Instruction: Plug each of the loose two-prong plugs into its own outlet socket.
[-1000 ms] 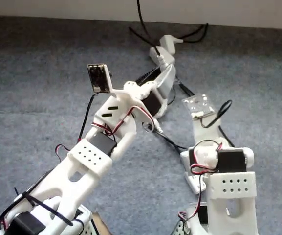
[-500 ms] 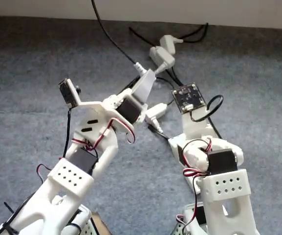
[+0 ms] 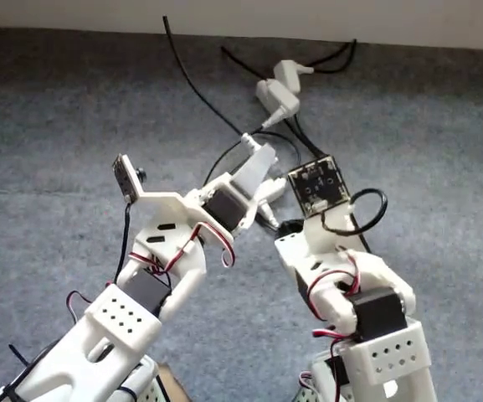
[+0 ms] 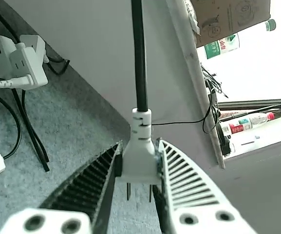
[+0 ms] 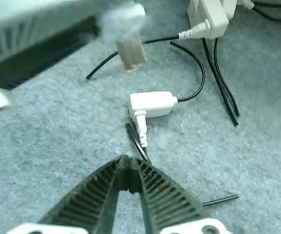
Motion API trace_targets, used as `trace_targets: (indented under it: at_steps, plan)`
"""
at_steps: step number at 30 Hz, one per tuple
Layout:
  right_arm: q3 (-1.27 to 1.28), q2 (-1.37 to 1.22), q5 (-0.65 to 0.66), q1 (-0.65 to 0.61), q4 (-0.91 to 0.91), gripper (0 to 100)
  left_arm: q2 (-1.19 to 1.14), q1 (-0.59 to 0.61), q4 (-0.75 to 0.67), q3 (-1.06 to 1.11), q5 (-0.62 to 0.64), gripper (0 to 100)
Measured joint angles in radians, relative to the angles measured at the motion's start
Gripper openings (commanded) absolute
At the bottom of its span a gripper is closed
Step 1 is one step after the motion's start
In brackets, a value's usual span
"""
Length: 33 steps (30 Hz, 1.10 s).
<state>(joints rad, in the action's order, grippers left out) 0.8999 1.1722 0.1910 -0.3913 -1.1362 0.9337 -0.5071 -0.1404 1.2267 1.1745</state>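
A grey-blue carpet (image 3: 48,109) with a short, nubbly pile covers the floor from the near edge to the far side. There it meets a plain white wall (image 3: 408,18) that runs from left to right. The left wrist view shows this wall crossed by a thin black cable and ending at a white strip of trim (image 4: 186,73). Past the trim, a window (image 4: 262,68) lets in daylight so strong that the pane looks almost white. A brown cardboard box (image 4: 228,17) stands by the window, with a green-labelled bottle (image 4: 223,44) beside it. Another bottle (image 4: 237,127) stands upright on the sill. A dull grey surface (image 4: 267,190) adjoins the sill.
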Motion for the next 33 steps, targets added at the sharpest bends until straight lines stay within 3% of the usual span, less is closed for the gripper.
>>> trace_targets:
  at_steps: [10, 23, 33]
  plan:
    - [0.037, 0.046, 0.0, -0.015, 0.126, 0.7, 0.003, -0.086, 0.0, 0.043, 0.032, 1]
    - [0.038, 0.048, 0.023, -0.031, 0.183, 0.7, 0.015, -0.086, 0.0, 0.064, 0.037, 1]
    - [0.038, 0.058, 0.08, 0.037, 0.272, 0.7, 0.354, -0.13, -0.002, 0.229, 0.035, 1]
